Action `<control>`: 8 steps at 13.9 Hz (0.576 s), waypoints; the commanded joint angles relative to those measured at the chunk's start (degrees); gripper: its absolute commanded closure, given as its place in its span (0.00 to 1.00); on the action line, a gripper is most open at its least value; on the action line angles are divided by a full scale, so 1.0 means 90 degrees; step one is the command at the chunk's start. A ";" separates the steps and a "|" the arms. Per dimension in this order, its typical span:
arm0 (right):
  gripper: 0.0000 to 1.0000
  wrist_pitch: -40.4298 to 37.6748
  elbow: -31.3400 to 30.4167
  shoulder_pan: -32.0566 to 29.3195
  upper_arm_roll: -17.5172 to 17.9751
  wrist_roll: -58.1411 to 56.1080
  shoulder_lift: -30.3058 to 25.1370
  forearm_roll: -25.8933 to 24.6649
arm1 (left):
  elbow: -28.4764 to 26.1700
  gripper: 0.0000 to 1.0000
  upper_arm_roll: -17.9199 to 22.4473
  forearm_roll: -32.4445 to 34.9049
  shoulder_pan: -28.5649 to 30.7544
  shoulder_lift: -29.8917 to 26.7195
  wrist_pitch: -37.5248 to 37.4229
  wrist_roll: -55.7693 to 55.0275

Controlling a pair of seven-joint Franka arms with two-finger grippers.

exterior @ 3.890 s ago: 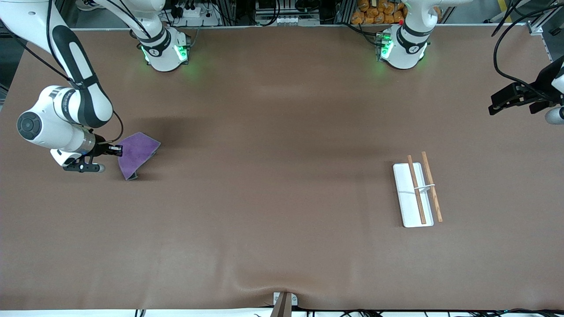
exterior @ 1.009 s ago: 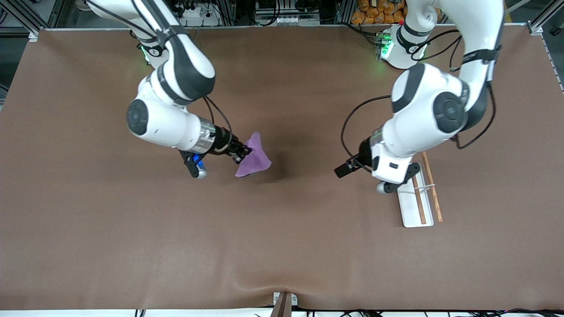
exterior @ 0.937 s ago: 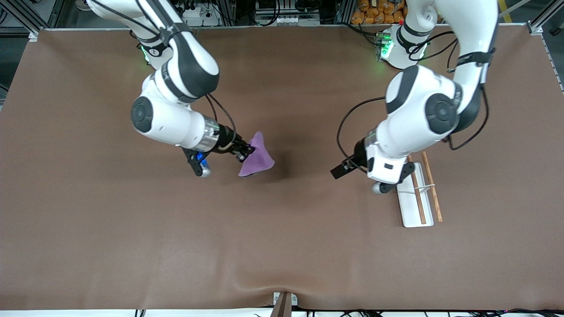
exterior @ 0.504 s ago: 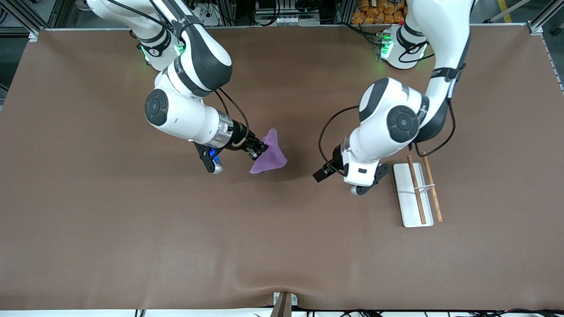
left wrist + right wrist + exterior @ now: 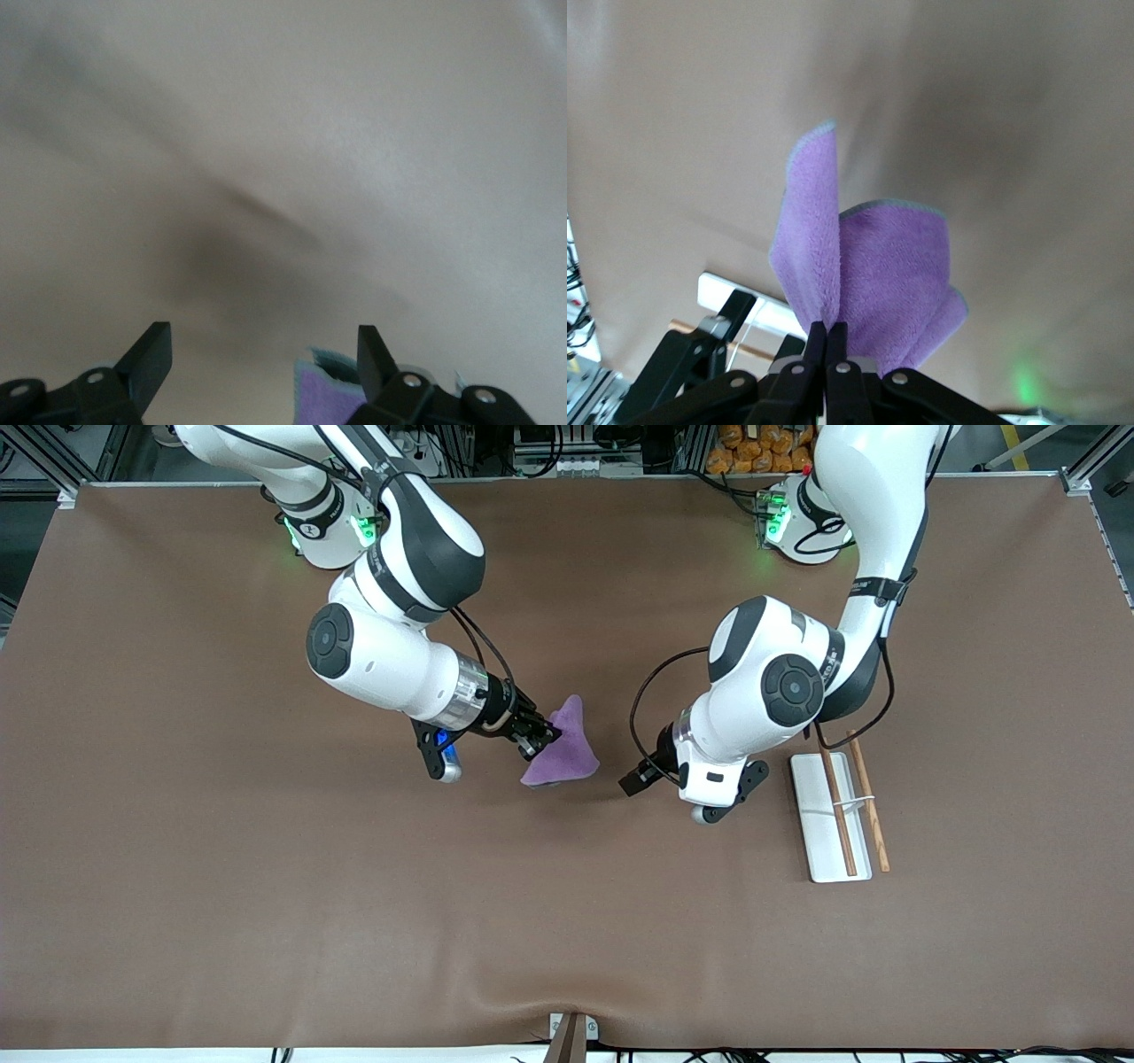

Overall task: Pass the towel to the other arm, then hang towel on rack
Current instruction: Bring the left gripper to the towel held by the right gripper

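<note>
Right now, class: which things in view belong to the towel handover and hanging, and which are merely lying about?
Job:
towel, clamped in right gripper
left gripper, open, over the table at the towel's edge
rack

Lying about:
brown table only

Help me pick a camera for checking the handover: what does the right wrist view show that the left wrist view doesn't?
Only the right wrist view shows the right claw shut on the towel, whose folds hang over the table, with the rack and the left claw farther off. Only the left wrist view shows the left claw's open fingers with an edge of the towel between them. Both show the purple towel and brown table.
</note>
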 commanded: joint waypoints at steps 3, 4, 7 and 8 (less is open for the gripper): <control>1.00 0.0079 0.0266 0.0050 -0.0050 0.0168 0.0119 0.0292 | 0.0160 0.20 0.0036 -0.0378 -0.0028 0.0138 -0.0076 -0.0121; 1.00 0.0099 0.0276 0.0050 -0.0050 0.0168 0.0119 0.0302 | 0.0160 0.20 0.0036 -0.0447 -0.0038 0.0216 -0.0076 -0.0122; 1.00 0.0109 0.0305 0.0011 -0.0070 0.0129 0.0109 0.0896 | 0.0151 0.20 0.0036 -0.0690 -0.0028 0.0236 -0.0096 -0.0141; 1.00 0.0119 0.0315 0.0011 -0.0070 0.0129 0.0109 0.0907 | 0.0151 0.20 0.0036 -0.0720 -0.0028 0.0227 -0.0154 -0.0141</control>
